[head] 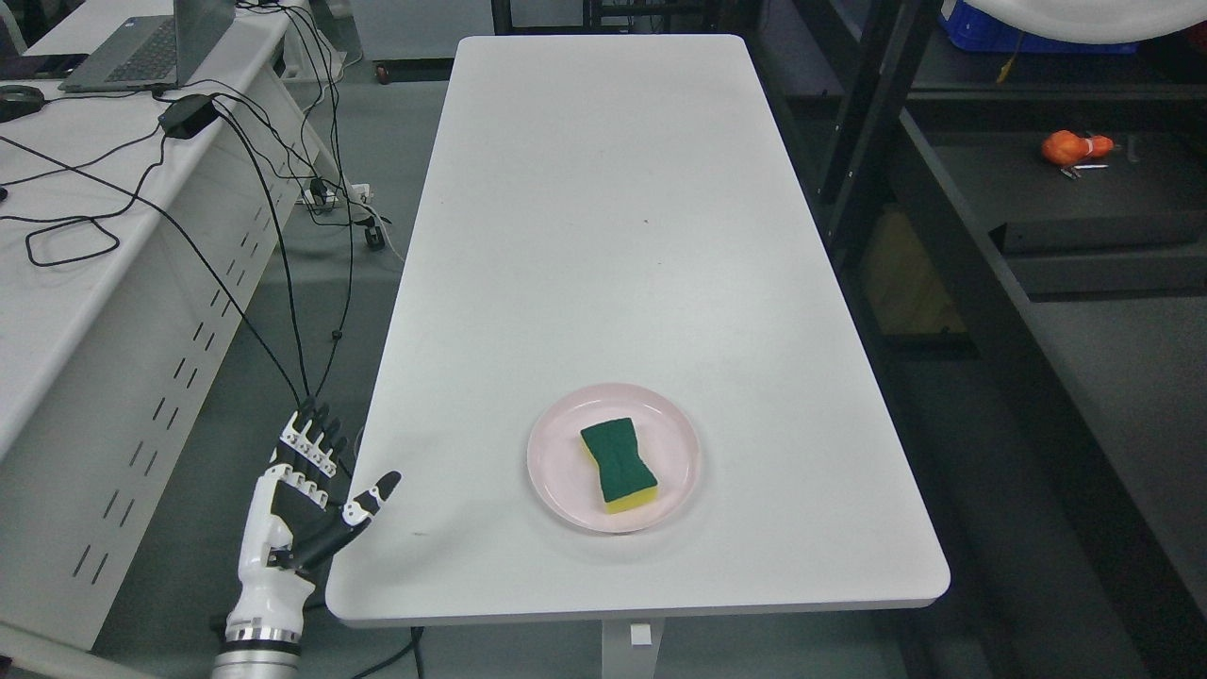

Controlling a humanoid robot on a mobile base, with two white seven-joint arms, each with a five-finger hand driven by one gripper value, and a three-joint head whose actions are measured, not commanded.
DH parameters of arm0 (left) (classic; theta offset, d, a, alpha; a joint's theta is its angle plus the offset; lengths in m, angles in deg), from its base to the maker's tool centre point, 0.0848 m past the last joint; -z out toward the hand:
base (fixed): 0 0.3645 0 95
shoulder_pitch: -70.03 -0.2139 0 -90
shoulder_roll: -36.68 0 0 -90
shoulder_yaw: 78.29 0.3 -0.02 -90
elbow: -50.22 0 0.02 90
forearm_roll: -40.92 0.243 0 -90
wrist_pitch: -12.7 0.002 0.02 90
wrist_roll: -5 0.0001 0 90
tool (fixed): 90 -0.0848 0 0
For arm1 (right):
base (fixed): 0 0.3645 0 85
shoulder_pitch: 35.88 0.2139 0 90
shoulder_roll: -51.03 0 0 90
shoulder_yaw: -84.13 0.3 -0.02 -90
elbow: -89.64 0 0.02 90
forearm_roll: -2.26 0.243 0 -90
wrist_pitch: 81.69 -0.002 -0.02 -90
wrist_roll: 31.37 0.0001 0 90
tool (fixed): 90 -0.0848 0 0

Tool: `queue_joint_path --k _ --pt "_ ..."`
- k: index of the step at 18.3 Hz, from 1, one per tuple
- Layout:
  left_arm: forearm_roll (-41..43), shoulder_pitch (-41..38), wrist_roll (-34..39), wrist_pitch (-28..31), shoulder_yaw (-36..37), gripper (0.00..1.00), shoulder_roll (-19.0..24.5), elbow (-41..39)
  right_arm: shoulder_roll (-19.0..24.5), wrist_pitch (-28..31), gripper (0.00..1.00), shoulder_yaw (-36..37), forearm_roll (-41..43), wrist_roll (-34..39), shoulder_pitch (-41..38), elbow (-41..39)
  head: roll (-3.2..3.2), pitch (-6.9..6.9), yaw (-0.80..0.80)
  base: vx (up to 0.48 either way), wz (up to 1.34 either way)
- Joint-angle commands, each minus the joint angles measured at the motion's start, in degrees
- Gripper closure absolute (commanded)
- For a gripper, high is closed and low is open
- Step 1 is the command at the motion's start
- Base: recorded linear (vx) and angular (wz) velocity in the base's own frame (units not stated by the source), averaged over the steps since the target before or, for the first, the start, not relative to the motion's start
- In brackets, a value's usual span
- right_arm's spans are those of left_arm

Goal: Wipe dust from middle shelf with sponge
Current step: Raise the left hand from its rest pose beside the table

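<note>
1. The sponge (618, 465) lies on the plate (561, 476).
2. The plate sits on the table (603, 236), near its front edge, about midway between the side edges.
3. The left hand (304, 490) hangs just off the table's front left corner.
4. The shelf unit (1037, 236) stands beyond the table's right edge.

Looked for print, labels, brands, numbers and signs: found none readable. Checked the laptop (151, 42) on the side desk (85, 283) at upper left: keys too small, no brand legible. Checked the black power adapter (189, 115) beside it: no marking made out. Checked the sponge (619, 462) and the pink plate (566, 490) under it: plain surfaces, no logo. Checked the blue crate (981, 28) at upper right: nothing legible. Checked the white table (613, 236): bare of writing.
</note>
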Motion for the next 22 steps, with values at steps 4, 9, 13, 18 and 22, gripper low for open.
queue_joint_path --k 4,9,13,18,22 --pt "0.0 0.2 0.0 0.0 0.1 0.01 0.0 -0.1 -1.0 4.2 0.00 0.0 0.0 0.0 0.0 -1.0 0.00 0.00 0.00 0.000 0.00" --pt "0.0 1.5 -0.1 -0.1 -0.4 0.01 1.0 -0.1 -1.0 4.2 0.00 0.0 0.0 0.0 0.0 -1.0 0.00 0.00 0.00 0.000 0.00" --pt "0.0 3.6 -0.2 0.0 -3.1 0.01 2.0 0.0 -1.0 4.2 0.00 0.0 0.0 -0.1 0.0 -1.0 0.00 0.00 0.00 0.000 0.00" --pt "0.2 10.2 -2.0 -0.4 -6.0 0.01 13.2 0.3 -1.0 4.2 0.00 0.0 0.0 0.0 0.0 -1.0 0.00 0.00 0.00 0.000 0.00" --pt "6.2 15.9 -4.7 -5.7 -6.6 0.02 27.5 1.4 -1.0 4.2 0.00 0.0 0.0 0.0 0.0 -1.0 0.00 0.00 0.00 0.000 0.00"
